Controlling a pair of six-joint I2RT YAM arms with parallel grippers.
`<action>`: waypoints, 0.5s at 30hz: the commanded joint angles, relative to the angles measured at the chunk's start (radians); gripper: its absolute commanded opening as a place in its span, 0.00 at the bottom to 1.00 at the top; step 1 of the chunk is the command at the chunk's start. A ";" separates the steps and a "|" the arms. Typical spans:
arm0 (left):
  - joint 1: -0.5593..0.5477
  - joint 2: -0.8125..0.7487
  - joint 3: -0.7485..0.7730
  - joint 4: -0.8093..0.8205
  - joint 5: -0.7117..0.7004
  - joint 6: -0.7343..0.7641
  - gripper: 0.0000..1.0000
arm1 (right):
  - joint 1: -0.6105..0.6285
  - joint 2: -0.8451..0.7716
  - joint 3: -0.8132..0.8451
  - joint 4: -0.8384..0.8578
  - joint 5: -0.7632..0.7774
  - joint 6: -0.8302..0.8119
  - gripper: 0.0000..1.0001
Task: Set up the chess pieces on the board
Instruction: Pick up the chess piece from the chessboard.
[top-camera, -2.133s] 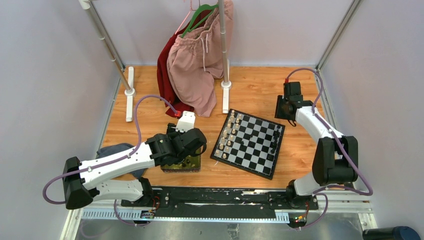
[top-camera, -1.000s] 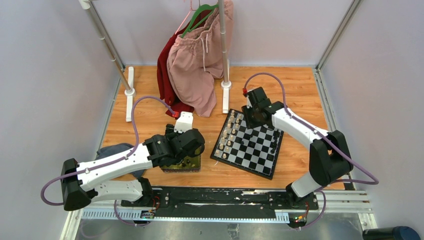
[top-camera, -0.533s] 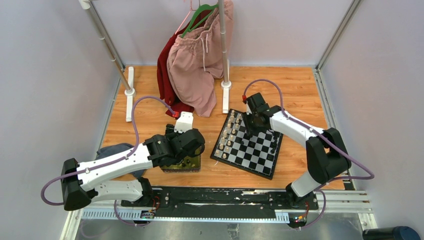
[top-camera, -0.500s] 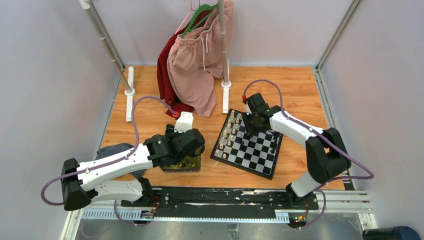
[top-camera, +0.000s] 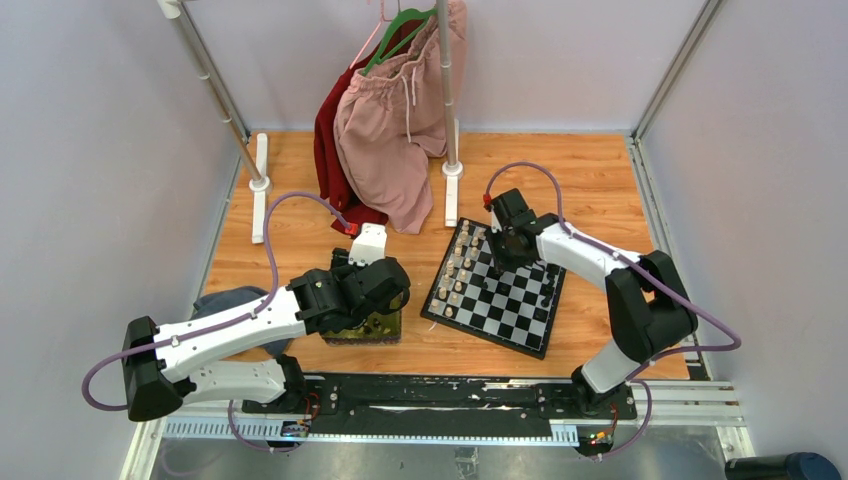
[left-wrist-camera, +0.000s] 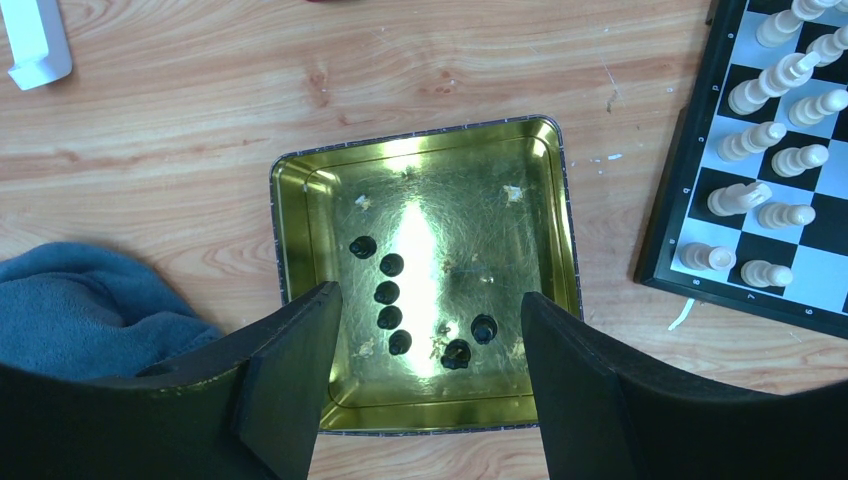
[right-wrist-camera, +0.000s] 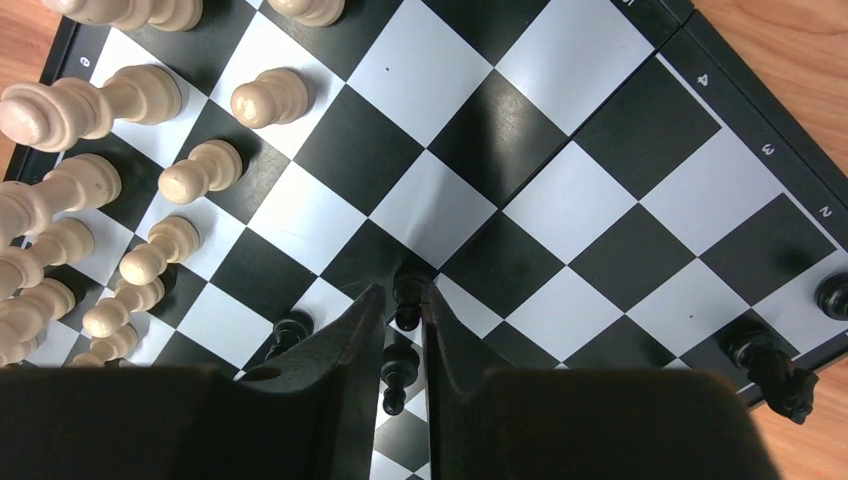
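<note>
A black chess piece (right-wrist-camera: 407, 292) is gripped between the nearly closed right jaws, low over the middle of the board (right-wrist-camera: 560, 200), near the cream pieces (right-wrist-camera: 205, 165). The left jaws are held wide open above a gold tray (left-wrist-camera: 300, 200) on the bench (left-wrist-camera: 200, 100). Seven black pieces (left-wrist-camera: 388, 293) are seen in that tray.

Pale walls (top-camera: 100, 150), wooden tabletop (top-camera: 600, 170), metal clothes rack (top-camera: 447, 100), hanging pink and red garments (top-camera: 385, 150)
</note>
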 joint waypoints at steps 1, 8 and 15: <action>0.008 0.004 -0.005 0.008 -0.018 -0.010 0.72 | 0.014 0.013 -0.016 -0.005 -0.001 0.014 0.22; 0.010 0.003 -0.005 0.008 -0.018 -0.008 0.72 | 0.015 -0.002 -0.012 -0.022 0.017 0.015 0.07; 0.009 -0.003 -0.011 0.007 -0.015 -0.008 0.72 | 0.009 -0.049 0.022 -0.064 0.105 -0.001 0.04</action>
